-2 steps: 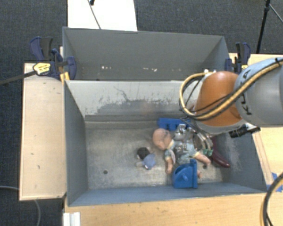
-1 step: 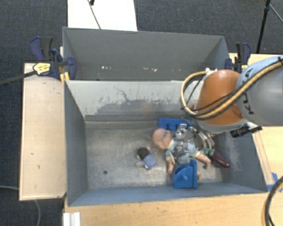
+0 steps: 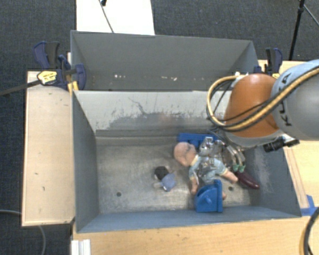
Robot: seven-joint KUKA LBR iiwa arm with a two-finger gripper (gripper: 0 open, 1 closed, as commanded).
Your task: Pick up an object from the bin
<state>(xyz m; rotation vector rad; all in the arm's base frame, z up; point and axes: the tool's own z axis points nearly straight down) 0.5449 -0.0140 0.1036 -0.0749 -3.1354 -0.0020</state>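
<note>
My gripper [image 3: 212,155] is down in a heap on the right of the bin [image 3: 122,158] floor; released or clenched, I cannot tell. A pale blue piece [image 3: 215,169] lies beneath it, with a peach round thing [image 3: 183,152] just left. A blue block [image 3: 209,198] sits nearer and a maroon thing [image 3: 249,182] lies to the right.

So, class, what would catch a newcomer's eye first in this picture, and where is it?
The arm's orange cover looms over the right side of the bin, with the gripper down in a small heap. A bright blue plastic piece lies at the heap's near edge, a pale pink lump at its left.
</note>
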